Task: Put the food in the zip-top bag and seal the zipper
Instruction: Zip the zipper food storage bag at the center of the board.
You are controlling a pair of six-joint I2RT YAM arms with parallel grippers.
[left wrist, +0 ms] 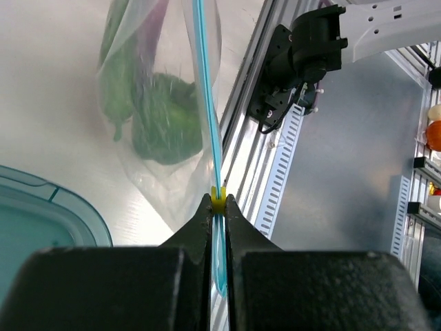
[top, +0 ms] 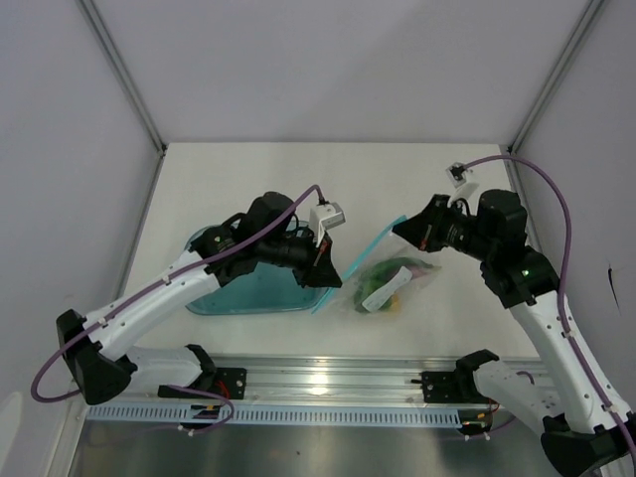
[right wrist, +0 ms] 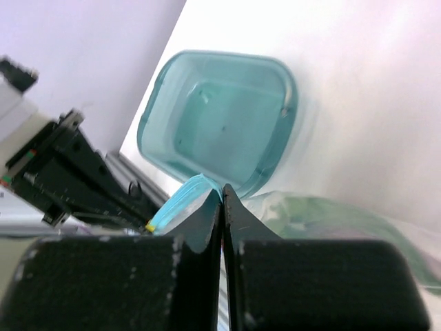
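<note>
The zip-top bag (top: 397, 281) hangs stretched between my two grippers above the table, right of the tray. Through its clear plastic I see a green vegetable (left wrist: 165, 117) and a pink-purple piece (top: 423, 266); the yellow-orange fruit is not clearly visible. The zipper (top: 370, 250) runs as a taut blue strip from the left gripper (top: 334, 277) up to the right gripper (top: 399, 227). In the left wrist view the left gripper (left wrist: 218, 197) is shut on the zipper (left wrist: 205, 103) at a small yellow slider (left wrist: 218, 201). The right gripper (right wrist: 222, 190) is shut on the zipper's (right wrist: 176, 204) other end.
A translucent teal tray (top: 231, 298) lies under the left arm, just left of the bag. An aluminium rail (top: 318, 378) with both arm bases runs along the near table edge. White walls enclose the table on three sides.
</note>
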